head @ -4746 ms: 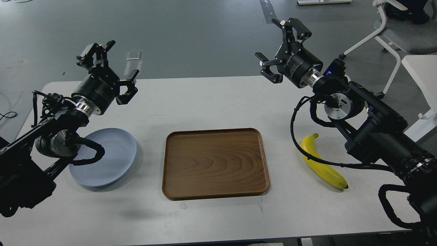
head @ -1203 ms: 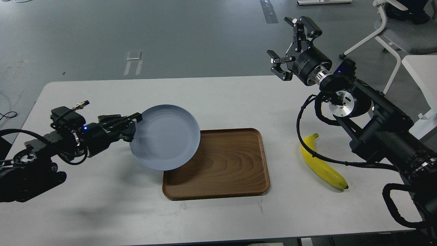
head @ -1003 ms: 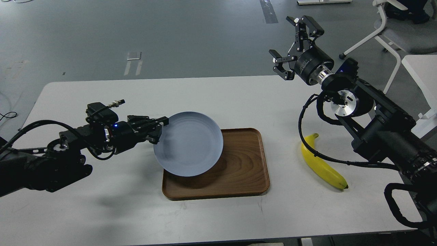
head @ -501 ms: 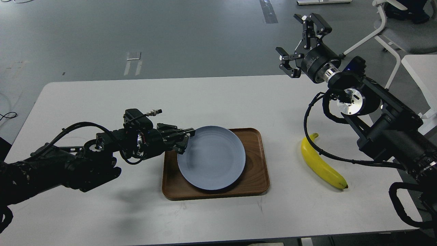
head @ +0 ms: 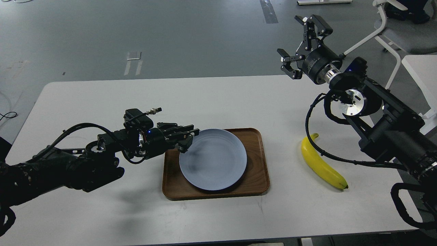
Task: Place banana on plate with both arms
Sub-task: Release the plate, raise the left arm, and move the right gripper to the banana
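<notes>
The pale blue-grey plate (head: pixel 213 159) lies flat on the brown wooden tray (head: pixel 257 136) at the table's middle. My left gripper (head: pixel 187 138) reaches in from the left, low over the plate's upper-left rim. Its fingers look slightly apart and it throws a shadow on the plate. The yellow banana (head: pixel 321 164) lies on the table to the right of the tray, stem end away from me, with a cable of my right arm across my view of it. My right gripper (head: pixel 297 42) is open and empty, held high over the table's far right edge, well away from the banana.
The white table (head: pixel 218 99) has bare surface all round the tray. A white office chair (head: pixel 392 30) and the corner of another white table (head: pixel 421 68) stand beyond the right edge.
My left arm picked the plate up from the table's left, carried it right and set it on the tray. In the last half second the plate settled flat. My right gripper drifted slightly right.
</notes>
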`<action>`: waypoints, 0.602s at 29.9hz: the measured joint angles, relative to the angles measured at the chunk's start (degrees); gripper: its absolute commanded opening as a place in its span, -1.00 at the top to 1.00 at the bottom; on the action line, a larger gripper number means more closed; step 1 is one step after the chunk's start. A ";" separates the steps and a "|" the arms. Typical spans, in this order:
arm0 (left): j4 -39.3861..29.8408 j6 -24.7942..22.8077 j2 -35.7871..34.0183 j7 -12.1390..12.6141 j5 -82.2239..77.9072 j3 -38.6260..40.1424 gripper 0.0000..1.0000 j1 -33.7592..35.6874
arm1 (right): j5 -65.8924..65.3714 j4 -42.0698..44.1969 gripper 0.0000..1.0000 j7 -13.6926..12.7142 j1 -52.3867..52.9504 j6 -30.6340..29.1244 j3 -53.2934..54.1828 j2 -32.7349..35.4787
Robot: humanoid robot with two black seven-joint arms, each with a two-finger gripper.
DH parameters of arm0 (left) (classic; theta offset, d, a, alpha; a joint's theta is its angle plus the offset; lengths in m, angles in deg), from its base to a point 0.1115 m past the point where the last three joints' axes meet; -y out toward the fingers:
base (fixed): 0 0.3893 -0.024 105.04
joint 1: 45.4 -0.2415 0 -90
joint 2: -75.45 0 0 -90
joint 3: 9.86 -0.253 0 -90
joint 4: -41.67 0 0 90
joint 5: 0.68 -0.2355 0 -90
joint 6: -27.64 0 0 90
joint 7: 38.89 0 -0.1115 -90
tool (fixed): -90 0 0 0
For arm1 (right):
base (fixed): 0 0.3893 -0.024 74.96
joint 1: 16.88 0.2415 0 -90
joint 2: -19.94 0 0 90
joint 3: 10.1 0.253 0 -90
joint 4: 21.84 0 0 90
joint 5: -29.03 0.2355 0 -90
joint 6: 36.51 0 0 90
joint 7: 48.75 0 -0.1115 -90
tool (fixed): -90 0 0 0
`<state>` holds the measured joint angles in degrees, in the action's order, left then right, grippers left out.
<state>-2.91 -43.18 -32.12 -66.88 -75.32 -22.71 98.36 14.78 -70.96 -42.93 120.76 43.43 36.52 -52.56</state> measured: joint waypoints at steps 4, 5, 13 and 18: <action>-3.70 3.89 0.77 0.00 14.19 8.54 -0.96 0.61 | -10.05 -1.64 -1.00 0.11 0.01 -0.11 -3.05 2.96; -4.67 4.08 0.72 0.00 17.41 10.40 -0.96 0.91 | -13.76 -2.73 -1.00 0.33 0.02 -0.13 -4.53 4.14; -7.26 -1.80 0.36 0.30 39.49 22.47 -0.96 4.74 | -53.06 -17.50 -0.98 6.81 0.49 -0.19 -20.21 20.00; -7.30 -5.64 -0.41 9.73 50.60 29.90 -0.96 4.90 | -75.90 -20.11 -0.94 10.28 0.30 0.05 -28.37 27.79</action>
<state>-10.22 -48.82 -32.52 -57.15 -24.71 7.19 103.26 -61.11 -91.07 -32.64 121.06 43.48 8.15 -24.77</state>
